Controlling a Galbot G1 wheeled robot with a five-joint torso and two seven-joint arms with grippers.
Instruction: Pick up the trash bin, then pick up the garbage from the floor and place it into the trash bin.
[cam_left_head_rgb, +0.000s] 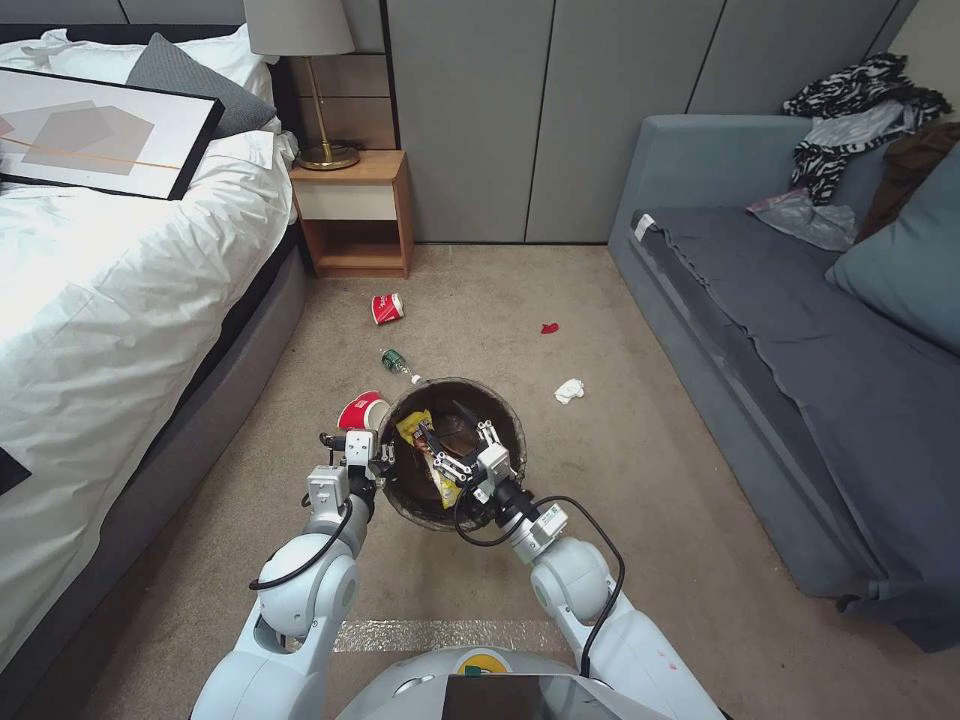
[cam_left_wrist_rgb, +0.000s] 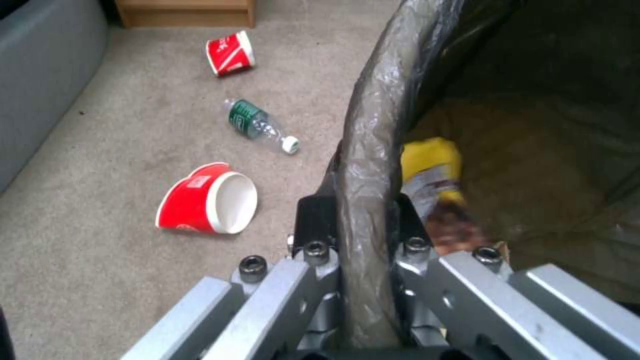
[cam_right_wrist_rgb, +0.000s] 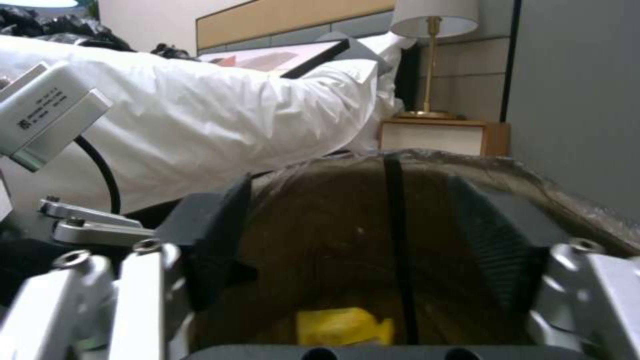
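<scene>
Head view shows you the trash bin (cam_left_head_rgb: 452, 452) held up off the carpet in front of the robot. The left gripper (cam_left_head_rgb: 372, 462) has its fingers (cam_left_wrist_rgb: 319, 220) closed on the rim, one finger outside and one inside the dark bag, as the left wrist view makes clear. The right gripper (cam_left_head_rgb: 452, 462) is over the bin mouth with its fingers spread wide and holding nothing; a yellow wrapper (cam_left_head_rgb: 418, 428) lies inside the bin below it. So I judge that one piece was just dropped in, and the step in hand is collecting the rest.

On the floor you can see a red cup (cam_left_head_rgb: 362, 410) just beside the bin, a clear bottle (cam_left_head_rgb: 397, 364) with green label near it, a second red cup (cam_left_head_rgb: 387, 307) farther away, a white tissue (cam_left_head_rgb: 568, 390) and a small red scrap (cam_left_head_rgb: 549, 327). The next move calls for lifting the right gripper clear of the rim, then reaching down to one piece, probably the tissue on its own side.
</scene>
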